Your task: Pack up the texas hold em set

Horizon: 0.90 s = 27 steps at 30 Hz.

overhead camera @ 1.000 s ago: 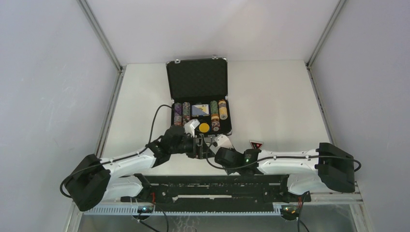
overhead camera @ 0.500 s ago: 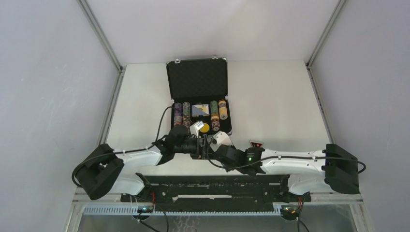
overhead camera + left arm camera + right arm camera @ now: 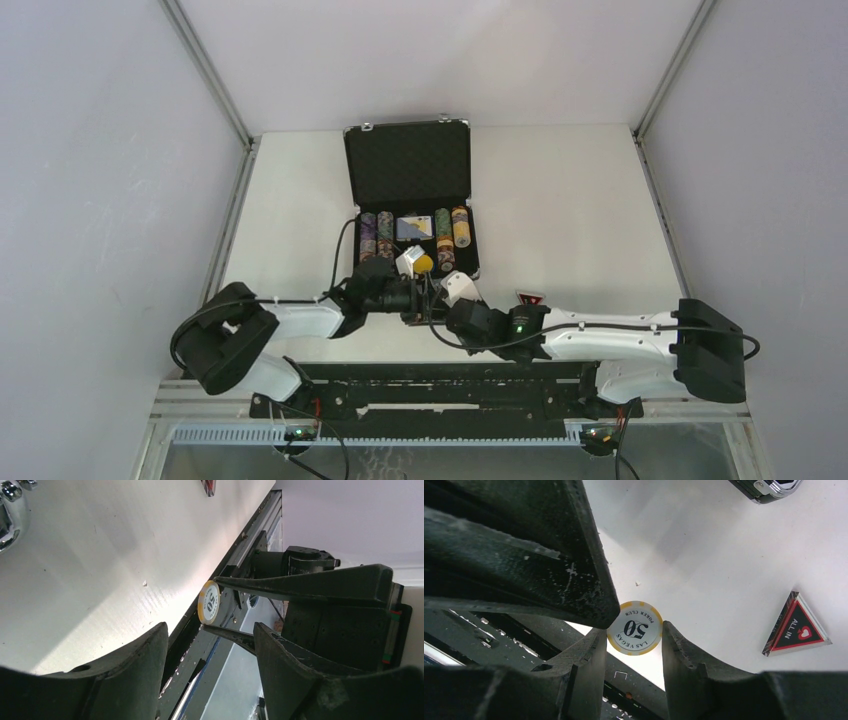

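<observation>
White tabletop (image 3: 600, 200), briefcase (image 3: 408, 165) open on it. Pinched yellow chip (image 3: 634, 628) by its rim in right gripper (image 3: 631, 631), just in front of briefcase. Held left gripper (image 3: 210, 626) apart, empty, seemingly short of chip. Needed squaring on both faces before closing.

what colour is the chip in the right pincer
The chip: yellow rim, white centre marked 50; clearest in the right wrist view.

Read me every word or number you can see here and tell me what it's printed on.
"50": yellow-rimmed white round chip, centre.
"LAS VEGAS": same chip.
"POKER CLUB": same chip.
"ALL IN": red-and-black triangle token.
Chip stacks in the black briefcase: too small to read.
</observation>
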{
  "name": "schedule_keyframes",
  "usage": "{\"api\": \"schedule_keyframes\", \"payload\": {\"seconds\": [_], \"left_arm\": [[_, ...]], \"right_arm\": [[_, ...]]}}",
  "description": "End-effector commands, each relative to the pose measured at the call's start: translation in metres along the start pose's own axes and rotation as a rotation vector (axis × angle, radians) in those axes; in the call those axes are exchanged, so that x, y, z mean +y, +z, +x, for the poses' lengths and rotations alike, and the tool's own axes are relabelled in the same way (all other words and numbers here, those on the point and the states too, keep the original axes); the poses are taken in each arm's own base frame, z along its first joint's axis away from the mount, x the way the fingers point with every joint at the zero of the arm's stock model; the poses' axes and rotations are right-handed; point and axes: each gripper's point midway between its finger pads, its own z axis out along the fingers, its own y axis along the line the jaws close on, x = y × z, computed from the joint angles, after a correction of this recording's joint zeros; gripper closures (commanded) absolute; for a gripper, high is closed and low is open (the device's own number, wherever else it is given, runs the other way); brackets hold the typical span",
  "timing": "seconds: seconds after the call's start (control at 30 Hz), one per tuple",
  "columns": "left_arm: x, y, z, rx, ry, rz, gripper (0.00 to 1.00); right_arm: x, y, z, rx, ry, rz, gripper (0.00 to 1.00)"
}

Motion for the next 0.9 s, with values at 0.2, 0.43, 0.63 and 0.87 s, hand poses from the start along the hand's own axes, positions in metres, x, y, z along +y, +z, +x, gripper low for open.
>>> {"api": "schedule_keyframes", "payload": {"seconds": [0.2,0.43,0.63,0.87], "left_arm": [[-0.019,0.009,-0.016,-0.020,0.011,0.074,0.32],[-0.021,0.012,-0.018,-0.019,0.007,0.093,0.32],[-0.023,0.017,-0.018,0.001,0.009,0.103,0.32],[-0.031,0.018,-0.011,0.030,0.020,0.128,0.32]], "right_arm": [[0.008,-0.015,-0.030,-0.093,0.015,-0.045,0.58],[0.010,-0.015,-0.033,-0.094,0.008,-0.052,0.58],[0.012,-0.014,-0.036,-0.095,-0.001,-0.054,0.57],[0.013,-0.013,-0.036,-0.093,-0.002,-0.052,0.56]]}}
